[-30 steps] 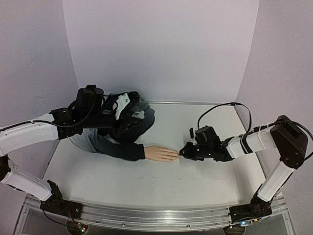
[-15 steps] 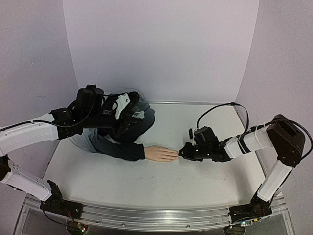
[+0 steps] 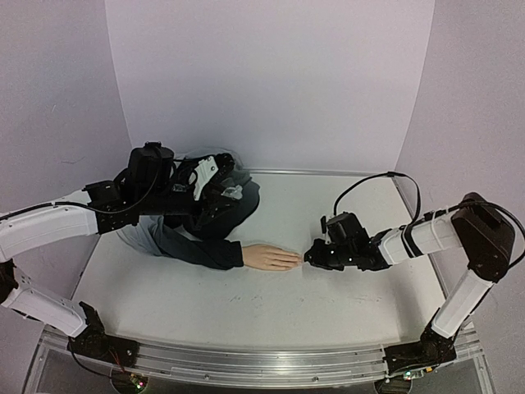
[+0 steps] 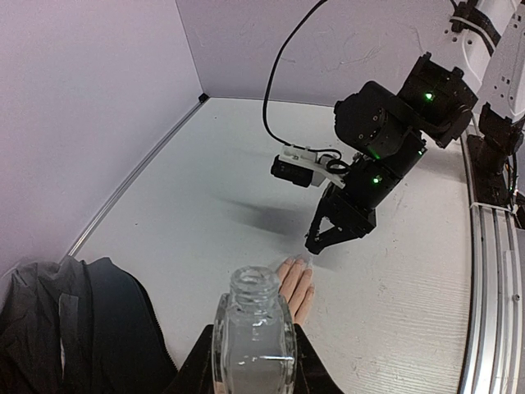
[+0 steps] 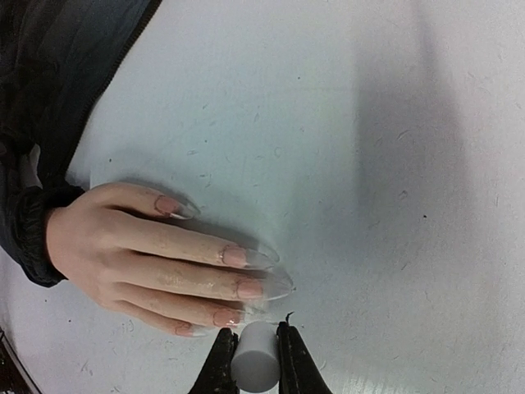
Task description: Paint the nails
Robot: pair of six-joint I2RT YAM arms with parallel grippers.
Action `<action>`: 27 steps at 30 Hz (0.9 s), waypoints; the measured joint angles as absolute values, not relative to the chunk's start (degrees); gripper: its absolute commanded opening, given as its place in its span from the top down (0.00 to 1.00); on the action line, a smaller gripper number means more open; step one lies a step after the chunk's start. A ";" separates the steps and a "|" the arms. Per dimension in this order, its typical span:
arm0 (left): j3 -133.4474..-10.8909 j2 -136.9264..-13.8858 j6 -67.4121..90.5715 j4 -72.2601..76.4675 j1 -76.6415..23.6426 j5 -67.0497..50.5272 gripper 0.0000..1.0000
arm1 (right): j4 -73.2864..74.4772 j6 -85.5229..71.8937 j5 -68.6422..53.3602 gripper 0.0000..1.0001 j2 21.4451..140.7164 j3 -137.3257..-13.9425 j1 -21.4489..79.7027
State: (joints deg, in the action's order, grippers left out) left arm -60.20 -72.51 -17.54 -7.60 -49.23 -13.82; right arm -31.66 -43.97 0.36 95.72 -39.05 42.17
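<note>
nails (image 3: 296,261): top view, at the tips of the mannequin hand (image 3: 269,258) lying on the table (image 3: 246,308); right gripper (image 3: 310,256) just beside them.
left gripper (image 4: 253,371): left wrist view, clenched on an open glass bottle (image 4: 254,324).
white cap (image 5: 253,359): right wrist view, pinched by the right gripper, close beside the nails.

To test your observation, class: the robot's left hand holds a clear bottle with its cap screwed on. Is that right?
No: the left wrist view shows the clear bottle in the left hand with its neck open, uncapped.
</note>
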 measured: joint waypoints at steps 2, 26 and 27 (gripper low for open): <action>-60.20 -72.51 -17.54 -7.60 -49.23 -13.82 1.00 | -31.68 -43.97 0.30 1.00 94.87 -39.05 42.17; -60.20 -72.51 -17.56 -7.60 -49.25 -13.82 1.00 | -34.15 -44.25 -1.85 1.00 96.42 -39.18 42.17; -60.20 -72.51 -17.56 -7.60 -49.25 -13.82 1.00 | -33.98 -44.25 -1.69 1.00 96.42 -39.18 42.17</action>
